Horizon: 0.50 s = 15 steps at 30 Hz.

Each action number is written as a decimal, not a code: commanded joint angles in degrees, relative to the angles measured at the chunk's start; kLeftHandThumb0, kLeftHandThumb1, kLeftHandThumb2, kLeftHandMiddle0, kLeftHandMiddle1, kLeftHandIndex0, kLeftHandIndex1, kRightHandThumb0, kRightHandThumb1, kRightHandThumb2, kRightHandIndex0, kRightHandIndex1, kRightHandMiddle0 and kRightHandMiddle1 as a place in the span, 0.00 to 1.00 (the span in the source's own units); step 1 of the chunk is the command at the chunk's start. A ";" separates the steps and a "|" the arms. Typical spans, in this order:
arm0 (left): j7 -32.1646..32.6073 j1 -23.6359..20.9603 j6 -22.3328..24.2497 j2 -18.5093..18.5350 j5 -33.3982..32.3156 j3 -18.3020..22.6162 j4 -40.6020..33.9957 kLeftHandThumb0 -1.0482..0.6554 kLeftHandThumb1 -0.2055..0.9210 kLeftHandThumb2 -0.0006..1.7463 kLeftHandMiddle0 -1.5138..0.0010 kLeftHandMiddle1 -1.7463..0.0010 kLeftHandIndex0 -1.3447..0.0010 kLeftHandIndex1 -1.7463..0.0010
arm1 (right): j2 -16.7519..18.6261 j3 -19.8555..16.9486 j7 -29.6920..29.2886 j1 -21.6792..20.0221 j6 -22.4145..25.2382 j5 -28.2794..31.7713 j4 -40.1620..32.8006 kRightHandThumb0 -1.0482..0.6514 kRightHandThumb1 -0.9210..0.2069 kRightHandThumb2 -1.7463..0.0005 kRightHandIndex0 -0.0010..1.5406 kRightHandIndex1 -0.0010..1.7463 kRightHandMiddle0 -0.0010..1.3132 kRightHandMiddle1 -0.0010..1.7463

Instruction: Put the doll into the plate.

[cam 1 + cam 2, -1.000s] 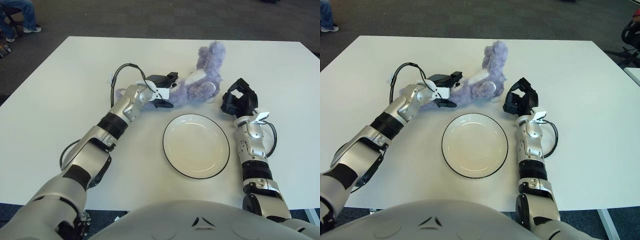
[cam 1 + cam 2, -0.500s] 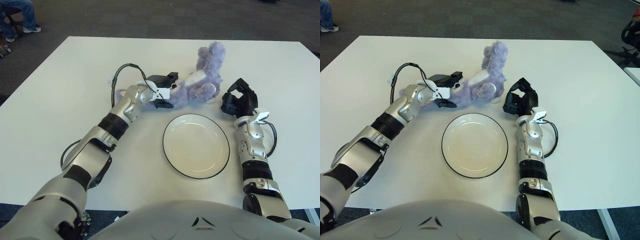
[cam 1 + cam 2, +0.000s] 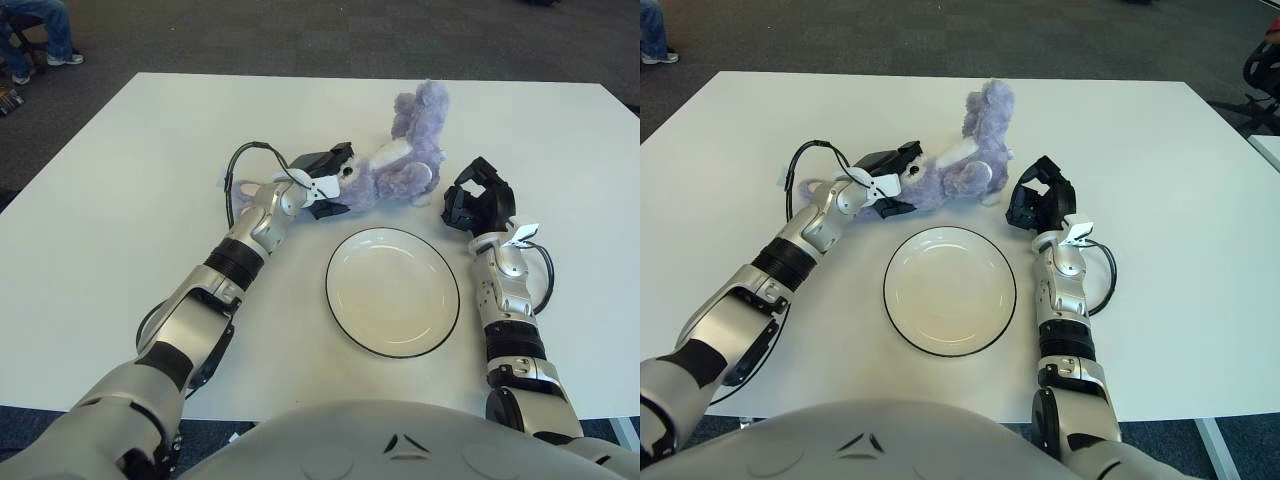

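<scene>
- The purple teddy bear [image 3: 398,160] lies on the white desk [image 3: 120,190], behind the plate [image 3: 392,291]. It has slid and tipped up a little from a moment ago.
- The left robot hand [image 3: 328,183] has turned a little, closed its fingers more and grips the bear's near end, so a lift may be starting.
- The bear looks soft and fuzzy. The plate is round, smooth and empty, with a dark rim.
- The right robot hand [image 3: 477,203] is just right of the bear, curled, holding nothing.
</scene>
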 commanded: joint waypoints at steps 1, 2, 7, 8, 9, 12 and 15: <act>0.55 2.46 -0.03 -0.43 -0.41 -0.41 2.56 0.92 0.36 0.83 0.54 0.00 0.35 0.00 | -0.25 -0.50 0.39 1.34 0.66 0.88 0.19 0.31 0.62 0.18 0.83 1.00 0.53 1.00; 0.81 2.44 -0.20 -0.52 -0.52 -0.33 2.87 0.92 0.36 0.83 0.54 0.00 0.34 0.00 | -0.23 -0.53 0.40 1.33 0.73 0.92 0.19 0.31 0.62 0.18 0.83 1.00 0.53 1.00; 1.33 2.30 -0.86 -0.69 -0.86 -0.20 3.84 0.91 0.39 0.81 0.55 0.00 0.30 0.00 | -0.16 -0.67 0.46 1.31 1.06 0.97 0.12 0.31 0.62 0.18 0.83 1.00 0.53 1.00; 1.40 2.31 -1.00 -0.71 -0.90 -0.17 3.98 0.91 0.40 0.80 0.56 0.00 0.30 0.00 | -0.16 -0.69 0.47 1.31 1.18 0.99 0.09 0.31 0.62 0.18 0.83 1.00 0.53 1.00; 1.45 2.31 -1.10 -0.72 -0.91 -0.14 4.07 0.90 0.40 0.80 0.57 0.00 0.30 0.00 | -0.16 -0.70 0.48 1.31 1.31 1.01 0.05 0.31 0.62 0.18 0.83 1.00 0.53 1.00; 1.92 2.40 -1.56 -0.75 -0.92 -0.04 4.33 0.90 0.42 0.79 0.57 0.00 0.29 0.00 | -0.19 -0.70 0.51 1.34 1.75 1.06 -0.14 0.31 0.63 0.18 0.84 1.00 0.53 1.00; 2.39 2.49 -2.08 -0.77 -0.99 0.09 4.58 0.90 0.41 0.80 0.57 0.00 0.30 0.00 | -0.20 -0.69 0.54 1.37 2.00 1.06 -0.28 0.31 0.63 0.18 0.84 1.00 0.53 1.00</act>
